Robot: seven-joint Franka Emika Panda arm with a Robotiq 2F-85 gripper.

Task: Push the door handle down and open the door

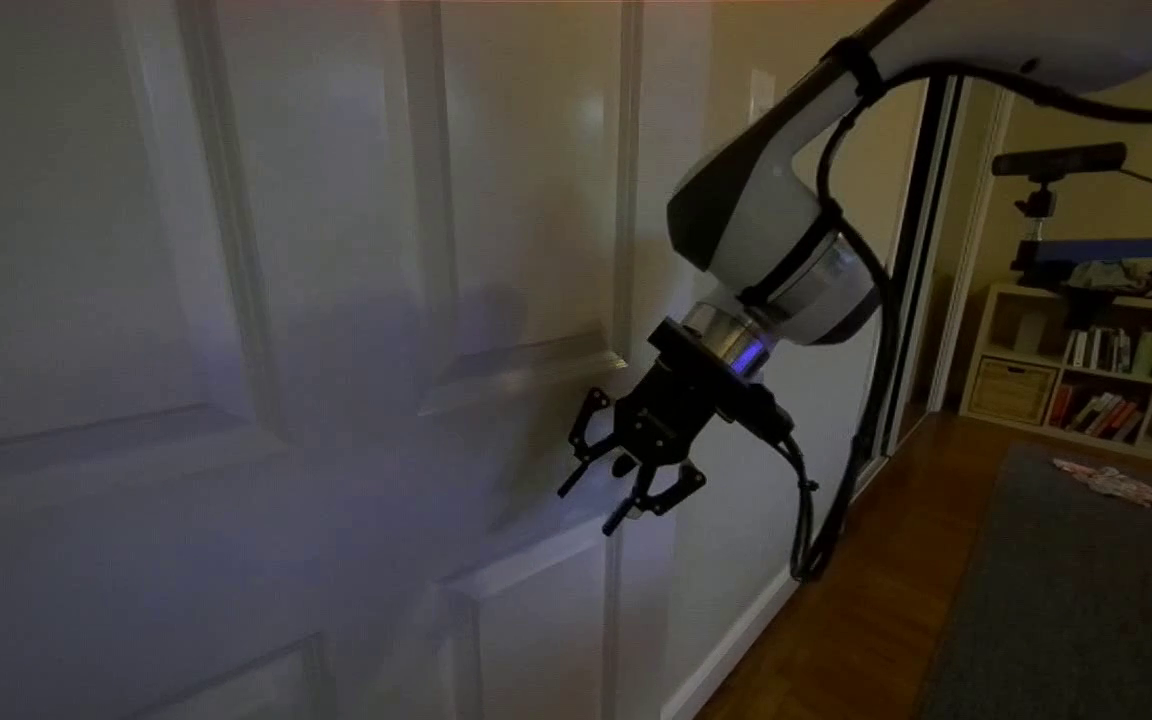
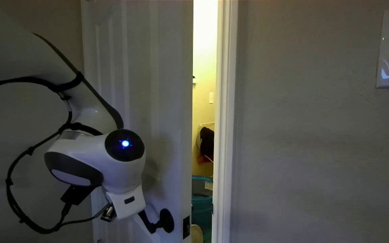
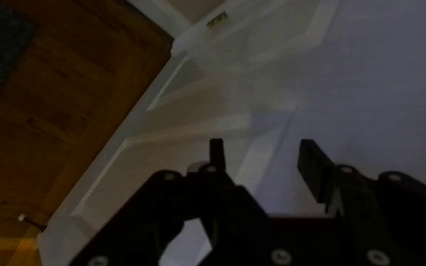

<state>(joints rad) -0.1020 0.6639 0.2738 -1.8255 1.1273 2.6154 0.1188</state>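
Note:
The white panelled door (image 1: 356, 540) stands ajar in an exterior view (image 2: 176, 101), with a gap between its edge and the frame. The dark door handle (image 2: 167, 221) shows there by its round rose, just below and right of the wrist. A dark bar slants from the rose's neck to the wrist; I cannot tell if it is lever or finger. My gripper (image 1: 586, 511) is open beside the door, fingers pointing down and left. In the wrist view the gripper (image 3: 261, 147) is open, with only the door surface (image 3: 383, 74) behind the fingers. The handle is hidden there.
The white door frame (image 2: 226, 118) stands right of the gap. A lit room with a teal bin (image 2: 201, 209) shows through it. A wooden floor (image 1: 866, 560), grey rug (image 1: 1066, 590) and bookshelf (image 1: 1096, 370) lie beyond. A door stop (image 3: 31, 222) juts out low down.

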